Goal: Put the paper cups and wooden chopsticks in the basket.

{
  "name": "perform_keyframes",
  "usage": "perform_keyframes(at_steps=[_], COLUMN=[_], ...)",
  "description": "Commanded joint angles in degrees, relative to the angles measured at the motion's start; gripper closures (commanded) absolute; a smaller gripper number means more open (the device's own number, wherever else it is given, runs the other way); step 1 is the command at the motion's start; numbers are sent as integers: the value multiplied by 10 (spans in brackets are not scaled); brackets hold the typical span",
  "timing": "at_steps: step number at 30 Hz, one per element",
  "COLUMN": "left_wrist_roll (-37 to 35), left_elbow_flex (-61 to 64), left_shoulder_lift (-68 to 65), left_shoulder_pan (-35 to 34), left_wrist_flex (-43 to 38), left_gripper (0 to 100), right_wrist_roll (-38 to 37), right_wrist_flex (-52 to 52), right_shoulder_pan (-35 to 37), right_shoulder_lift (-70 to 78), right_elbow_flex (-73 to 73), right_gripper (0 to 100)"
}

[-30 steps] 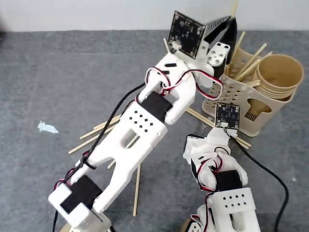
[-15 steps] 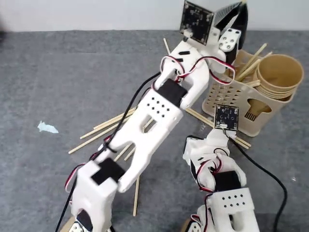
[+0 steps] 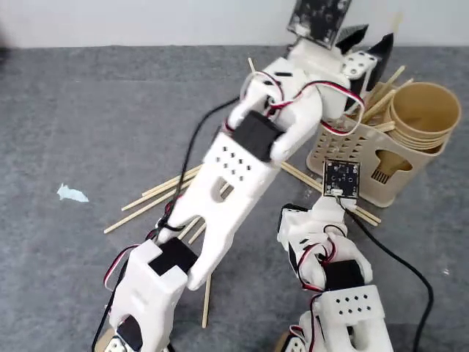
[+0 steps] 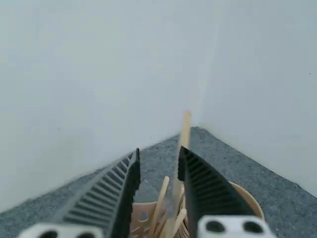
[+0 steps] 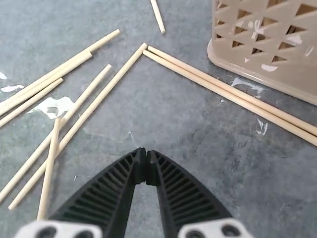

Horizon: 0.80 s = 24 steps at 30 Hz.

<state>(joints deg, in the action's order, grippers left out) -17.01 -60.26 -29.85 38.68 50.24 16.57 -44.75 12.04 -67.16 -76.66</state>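
My left gripper (image 3: 370, 45) hangs over the back of the beige basket (image 3: 366, 158). Its jaws stand open in the left wrist view (image 4: 158, 153). A wooden chopstick (image 4: 182, 148) stands upright against one finger, its lower end among the chopsticks (image 4: 161, 203) in the basket. Stacked paper cups (image 3: 425, 110) sit in the basket's right half. Several chopsticks (image 3: 157, 194) lie on the grey table under the left arm. My right gripper (image 5: 146, 151) is shut and empty, low over the table near a pair of chopsticks (image 5: 223, 89) beside the basket (image 5: 267, 39).
A small white paper scrap (image 3: 72, 193) lies at the left of the table. A single chopstick (image 3: 207, 290) lies near the arm bases. The wall runs close behind the basket. The left arm stretches diagonally across the middle.
My left arm has swung to the right and stretched farther, carrying the chopstick from the basket's left edge to above it. The right arm has stayed put.
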Motion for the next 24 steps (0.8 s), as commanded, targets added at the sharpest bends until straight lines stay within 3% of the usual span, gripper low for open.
perform_keyframes(at_steps=[1,8,12,18,24], left_wrist_roll=[-4,-2,48,104,105], left_elbow_flex=[-111,-274,-365,-356,-291], left_shoulder_lift=[6,16,17,81,132], left_shoulder_pan=[0,-11,-40,-113,-241], left_wrist_flex=[79,277,378,505,505], left_gripper=[864,874,939,986,986], right_wrist_roll=[-7,-7,-7,-7,-6], right_wrist_flex=[11,11,9,7,7], right_shoulder_pan=[3,3,3,0,4], right_shoulder_lift=[-13,-13,-13,-13,-13], right_elbow_flex=[4,3,3,4,5], right_gripper=[990,990,990,990,990])
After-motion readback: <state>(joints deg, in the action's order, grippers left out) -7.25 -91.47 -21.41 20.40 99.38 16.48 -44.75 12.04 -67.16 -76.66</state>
